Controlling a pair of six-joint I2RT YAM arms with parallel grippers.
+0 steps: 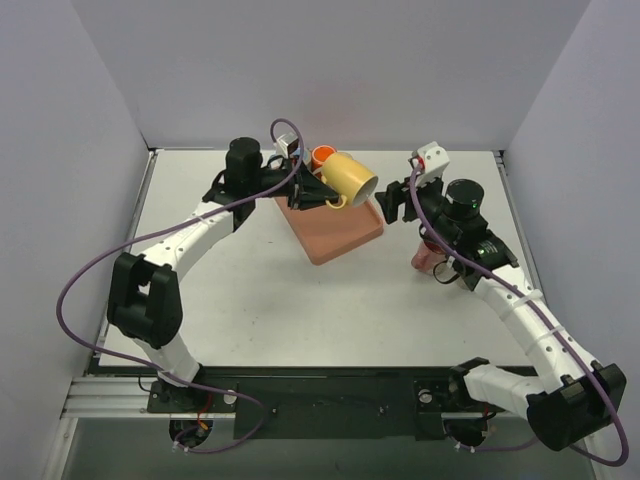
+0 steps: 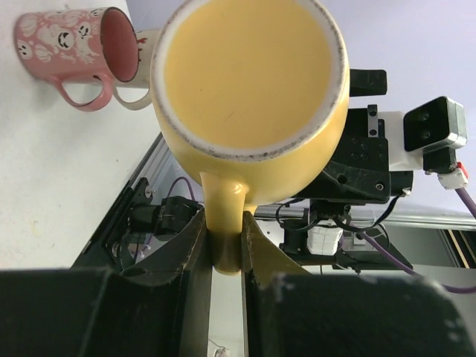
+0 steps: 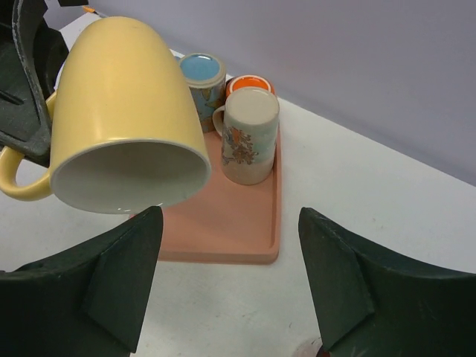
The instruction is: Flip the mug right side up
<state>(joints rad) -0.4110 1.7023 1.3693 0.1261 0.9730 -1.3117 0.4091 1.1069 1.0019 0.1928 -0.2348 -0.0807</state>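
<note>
I see a yellow mug [image 3: 123,111], pale inside, and a salmon tray [image 3: 230,234]. At the tray's twelve o'clock, a beige mug [image 3: 249,141] bears orange motifs.

Three mugs [image 3: 249,137] on a salmon tray [image 1: 335,240]; pink mug [image 2: 71,52] apart on table [image 1: 250,300]

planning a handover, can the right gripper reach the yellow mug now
Probably yes: the left gripper pinches only the handle, so the yellow mug hangs bare before the open right gripper.
</note>
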